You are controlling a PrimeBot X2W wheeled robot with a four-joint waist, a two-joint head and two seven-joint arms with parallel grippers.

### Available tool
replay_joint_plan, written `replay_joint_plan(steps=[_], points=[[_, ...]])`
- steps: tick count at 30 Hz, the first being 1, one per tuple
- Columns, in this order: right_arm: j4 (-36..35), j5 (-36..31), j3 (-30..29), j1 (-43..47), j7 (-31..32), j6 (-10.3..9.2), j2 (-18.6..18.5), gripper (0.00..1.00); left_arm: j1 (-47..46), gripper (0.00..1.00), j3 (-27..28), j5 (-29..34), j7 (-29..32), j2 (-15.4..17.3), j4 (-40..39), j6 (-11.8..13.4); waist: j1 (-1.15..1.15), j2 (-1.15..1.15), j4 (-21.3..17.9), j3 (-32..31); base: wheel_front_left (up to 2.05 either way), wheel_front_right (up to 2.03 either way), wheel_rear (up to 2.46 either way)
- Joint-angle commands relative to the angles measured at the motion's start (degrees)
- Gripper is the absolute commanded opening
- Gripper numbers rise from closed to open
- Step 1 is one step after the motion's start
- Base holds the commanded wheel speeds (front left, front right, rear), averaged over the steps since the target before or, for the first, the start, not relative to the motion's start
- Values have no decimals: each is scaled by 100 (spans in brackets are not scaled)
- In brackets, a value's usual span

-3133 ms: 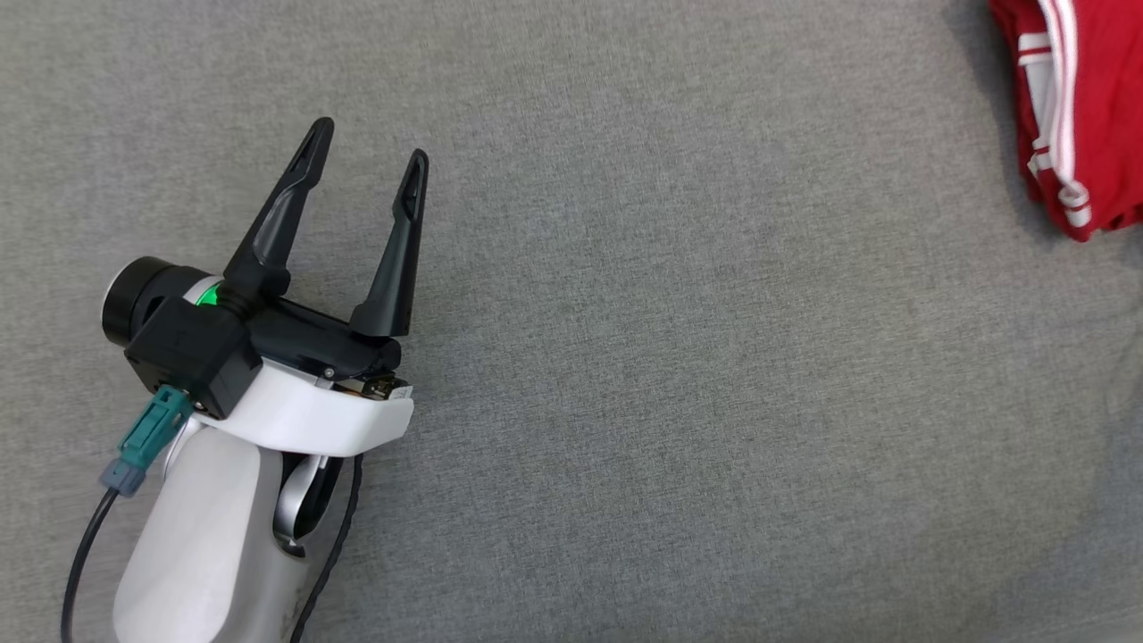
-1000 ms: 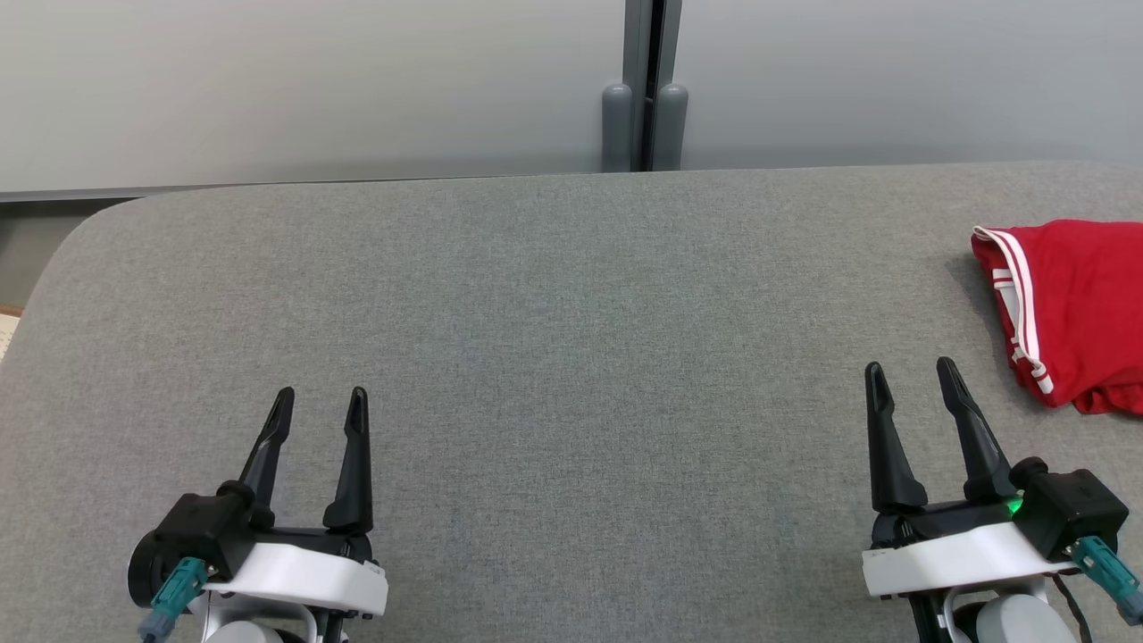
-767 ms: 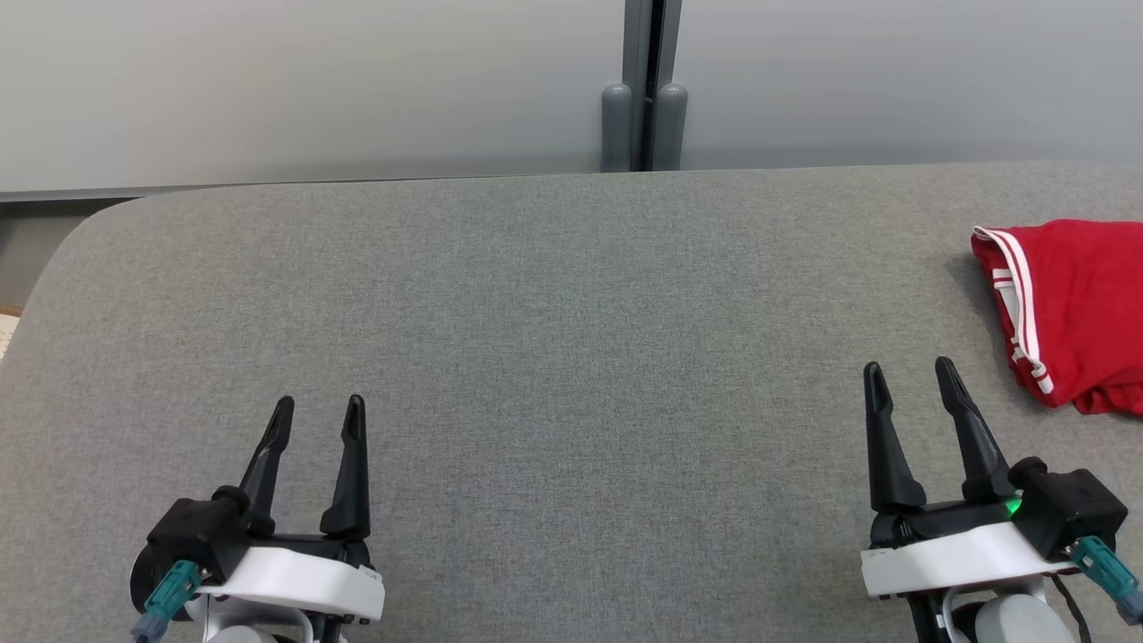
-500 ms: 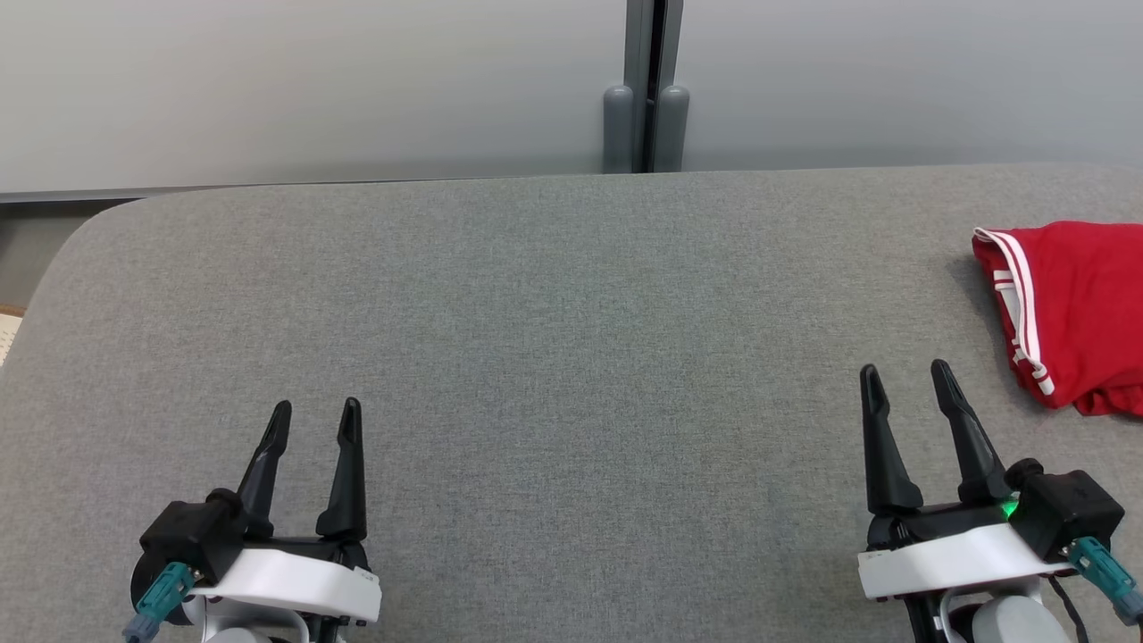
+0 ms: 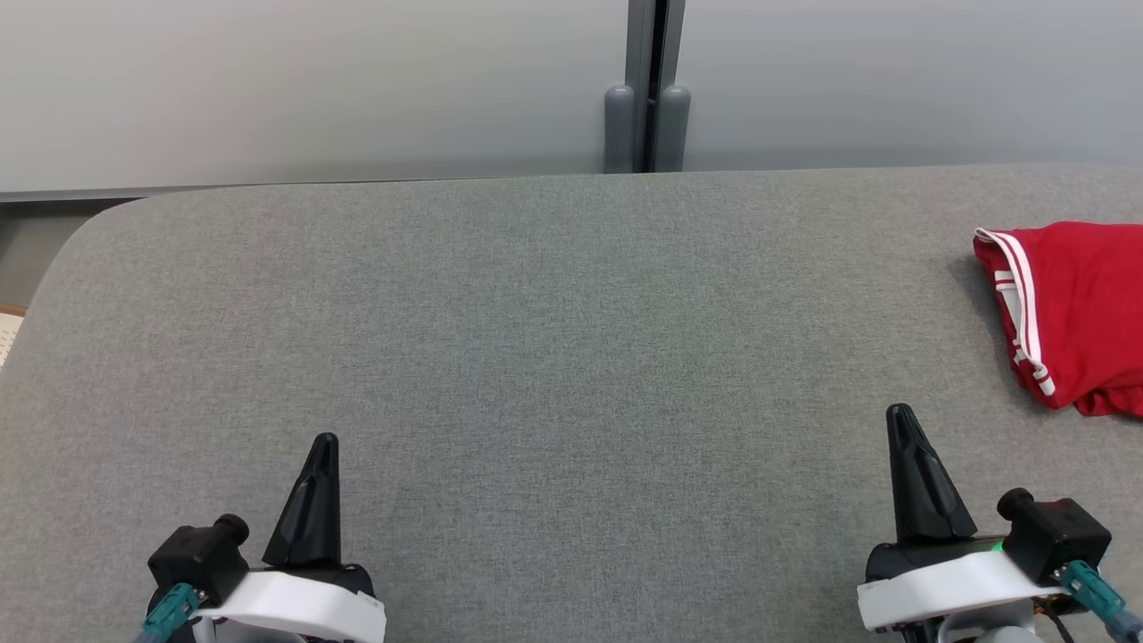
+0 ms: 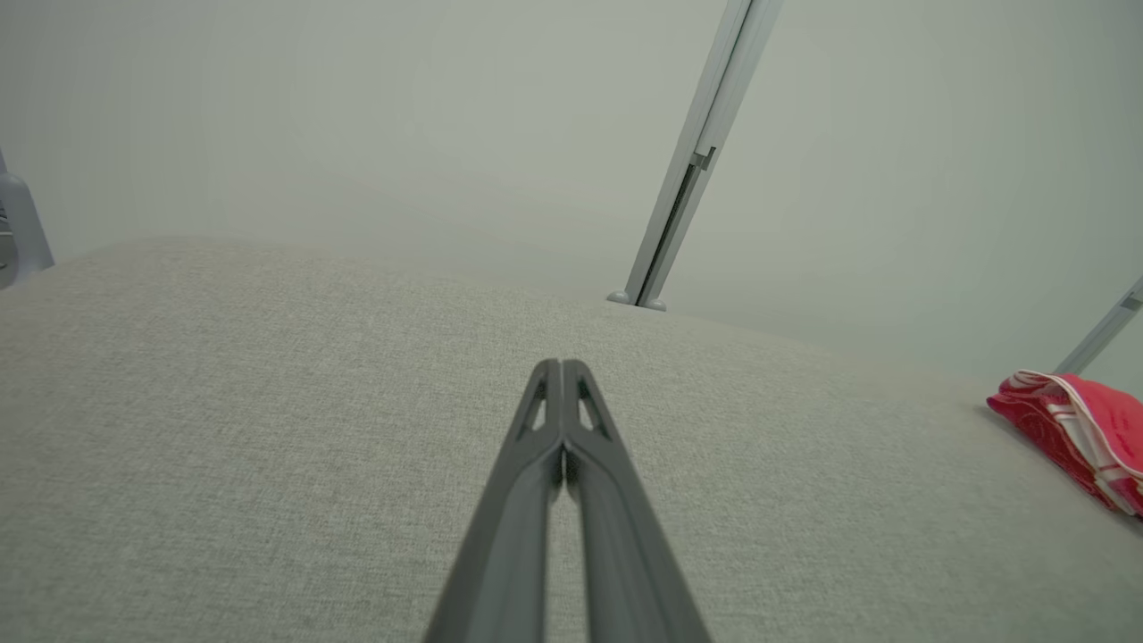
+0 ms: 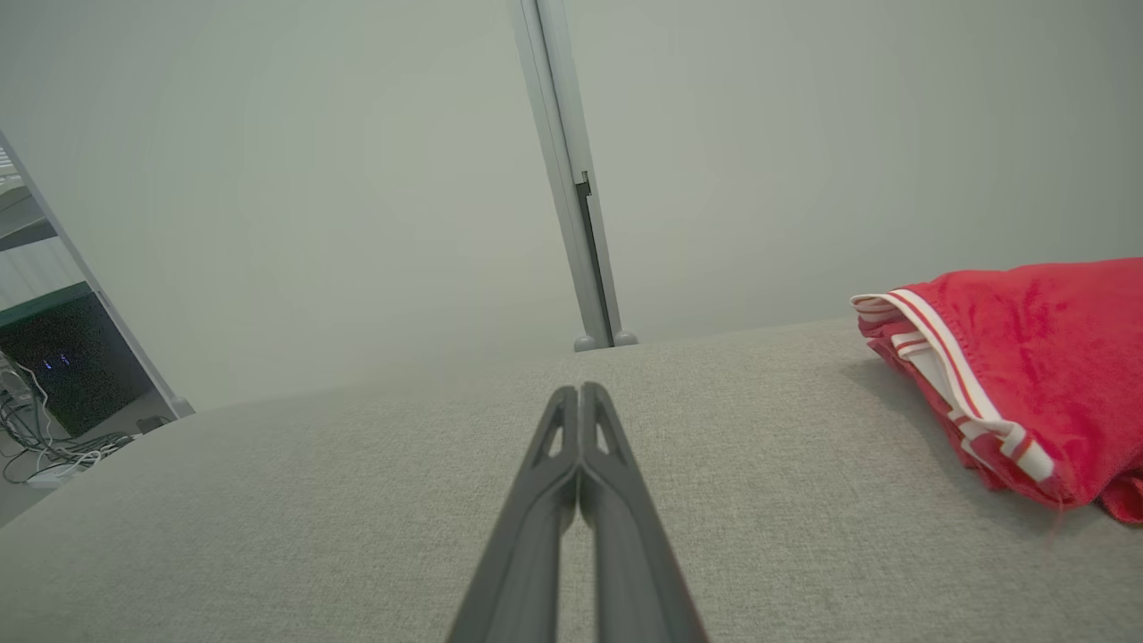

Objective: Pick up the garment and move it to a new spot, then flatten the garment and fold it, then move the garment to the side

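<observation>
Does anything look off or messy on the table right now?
Nothing much. The red garment lies folded at the right of the grey table, its near corner slightly rumpled. The left gripper and right gripper are shut, empty, apart from it.

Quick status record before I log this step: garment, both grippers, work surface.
garment: red garment with white stripes, in a compact bundle at the right edge of the head view, partly cut off
left gripper: left gripper shut, empty, over bare cloth
right gripper: right gripper shut, empty, apart from the garment, which lies ahead and to its right
surface: grey fabric surface
behind: pale wall with a grey post
</observation>
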Motion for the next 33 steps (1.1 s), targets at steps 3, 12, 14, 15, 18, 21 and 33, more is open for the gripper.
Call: replay_joint_plan(steps=[3, 12, 14, 15, 18, 21, 33], points=[[-89, 495, -37, -59, 77, 0, -34, 0, -80, 0, 50, -434, 101, 23, -81, -6, 0, 0, -10, -15, 0, 0, 0], [-48, 1477, -117, -105, 272, 0, -95, 0, -133, 0, 146, -1305, 338, 47, -78, -19, 0, 0, -37, -51, 0, 0, 0], [-42, 1679, -135, -113, 314, 0, -106, 0, -143, 0, 166, -1486, 387, 51, -79, -22, 0, 0, -43, -59, 0, 0, 0], [-39, 1778, -144, -116, 334, 0, -111, 0, -148, 0, 176, -1575, 413, 53, -80, -24, 0, 0, -46, -63, 0, 0, 0], [-31, 2064, -170, -126, 395, 0, -124, 0, -162, 0, 205, -1832, 483, 59, -81, -28, 0, 0, -54, -75, 0, 0, 0], [-20, 2433, -208, -136, 476, 0, -140, 0, -179, 0, 243, -2164, 576, 65, -84, -33, 0, 0, -66, -91, 0, 0, 0], [6, 3431, -326, -171, 705, 0, -175, 0, -231, 0, 354, -3071, 832, 81, -91, -49, 0, 0, -101, -140, 0, 0, 0]])
